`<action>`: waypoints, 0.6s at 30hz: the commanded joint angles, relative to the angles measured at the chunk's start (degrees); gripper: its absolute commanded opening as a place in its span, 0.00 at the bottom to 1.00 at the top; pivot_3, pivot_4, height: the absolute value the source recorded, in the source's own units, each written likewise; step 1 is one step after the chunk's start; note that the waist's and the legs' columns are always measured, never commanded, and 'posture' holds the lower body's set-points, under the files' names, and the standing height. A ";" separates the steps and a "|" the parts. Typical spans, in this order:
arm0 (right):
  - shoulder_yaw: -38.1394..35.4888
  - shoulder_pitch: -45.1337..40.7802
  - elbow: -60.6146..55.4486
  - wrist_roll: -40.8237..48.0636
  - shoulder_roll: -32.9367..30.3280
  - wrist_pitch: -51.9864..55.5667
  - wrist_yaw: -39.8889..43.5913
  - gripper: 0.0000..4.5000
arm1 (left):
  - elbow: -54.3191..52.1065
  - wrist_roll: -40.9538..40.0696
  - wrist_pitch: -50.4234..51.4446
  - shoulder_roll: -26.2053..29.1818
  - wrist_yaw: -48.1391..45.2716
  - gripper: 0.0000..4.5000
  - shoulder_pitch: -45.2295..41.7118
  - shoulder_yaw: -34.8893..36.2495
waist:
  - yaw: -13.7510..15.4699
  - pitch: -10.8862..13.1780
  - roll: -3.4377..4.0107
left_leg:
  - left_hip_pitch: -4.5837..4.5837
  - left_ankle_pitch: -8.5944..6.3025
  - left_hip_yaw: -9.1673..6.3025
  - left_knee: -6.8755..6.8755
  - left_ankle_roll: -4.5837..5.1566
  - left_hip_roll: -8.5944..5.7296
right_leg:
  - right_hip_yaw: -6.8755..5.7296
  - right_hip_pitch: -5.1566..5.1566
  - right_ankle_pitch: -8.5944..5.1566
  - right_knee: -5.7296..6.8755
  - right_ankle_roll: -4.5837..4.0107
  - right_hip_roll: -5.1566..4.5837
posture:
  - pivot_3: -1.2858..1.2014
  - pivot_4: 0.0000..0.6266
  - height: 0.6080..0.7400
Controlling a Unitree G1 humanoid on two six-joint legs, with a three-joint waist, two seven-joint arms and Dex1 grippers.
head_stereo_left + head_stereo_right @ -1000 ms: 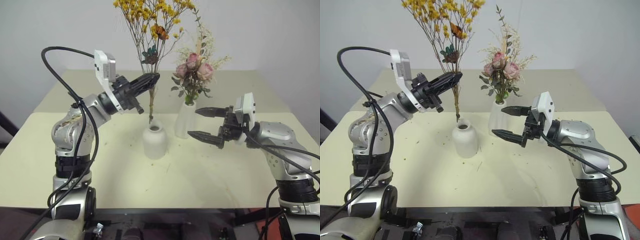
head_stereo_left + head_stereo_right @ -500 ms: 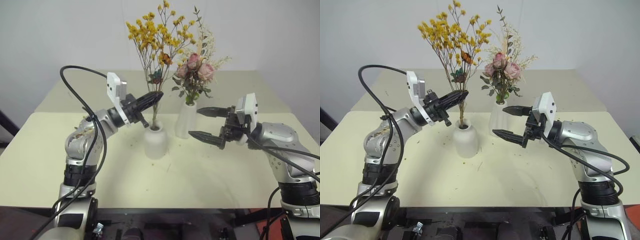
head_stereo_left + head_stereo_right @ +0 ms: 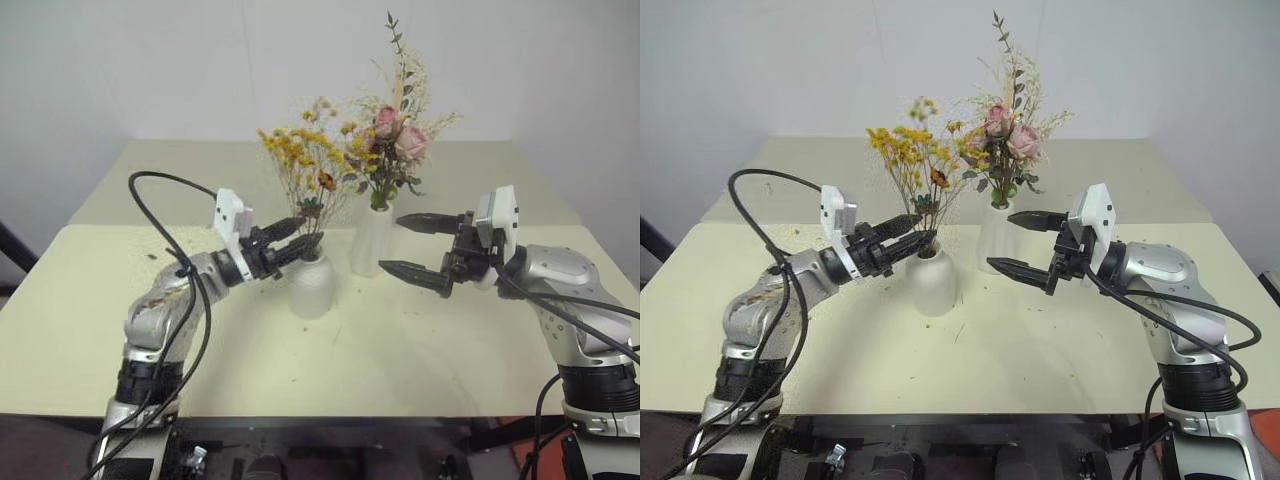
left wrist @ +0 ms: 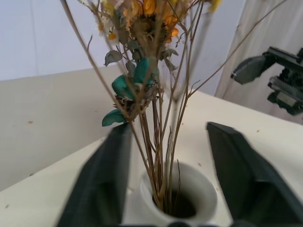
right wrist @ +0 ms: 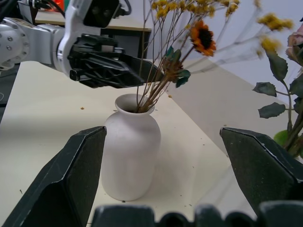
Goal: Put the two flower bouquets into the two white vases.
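1. The left arm reaches in from the lower left of the head view; the left gripper (image 3: 303, 243) sits at centre frame, pointing right, fingers parted.
2. The right arm enters from the lower right; the right gripper (image 3: 402, 244) points left at mid-height, fingers spread wide.

Lighting's soft and even, looks like it's coming from overhead. The cream table (image 3: 330, 350) is bright with no glare, and shadows under the short vase (image 3: 311, 287) and arms are faint. Both head views are sharp except the yellow bouquet (image 3: 300, 150), which is smeared and ghosted. In the left wrist view its stems look blurry and the 2 near fingers (image 4: 102, 182) are soft.
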 commanded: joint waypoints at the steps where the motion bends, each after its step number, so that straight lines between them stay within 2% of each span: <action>1: -1.62 -1.03 -0.85 0.87 -0.72 -0.68 0.27 1.00 | -5.98 -2.35 2.03 2.95 0.92 0.90 3.47 3.57 | -0.04 0.00 0.00 | 0.00 0.00 0.00 0.00 0.00 0.00 | 0.00 -0.01 0.00 0.01 0.00 0.00 | 0.52 0.24 1.00; 3: -1.59 -1.13 -0.38 0.72 -0.83 -0.79 0.52 1.00 | -9.03 -3.66 2.99 5.30 0.84 0.99 6.80 5.68 | -0.07 0.00 0.00 | 0.02 0.00 0.00 0.00 0.00 0.02 | 0.00 0.00 -0.08 0.02 0.13 0.01 | 0.52 0.24 1.00; 11: -0.72 -1.42 2.37 0.00 -0.80 -0.92 2.16 1.00 | -19.14 -9.95 5.57 16.26 -1.24 0.99 19.59 18.50 | 0.10 0.00 0.00 | 0.01 0.00 0.01 0.00 0.00 0.05 | -0.01 -0.01 -0.14 -0.01 0.20 0.01 | 0.52 0.24 1.00; 18: -0.68 -0.87 5.38 -1.28 -1.56 -0.97 3.34 1.00 | -20.07 -12.28 5.27 21.30 -2.18 0.99 21.87 24.42 | 0.25 0.00 0.00 | 0.02 0.00 0.02 0.00 0.00 0.05 | -0.02 0.02 -0.20 -0.03 0.28 0.01 | 0.52 0.24 1.00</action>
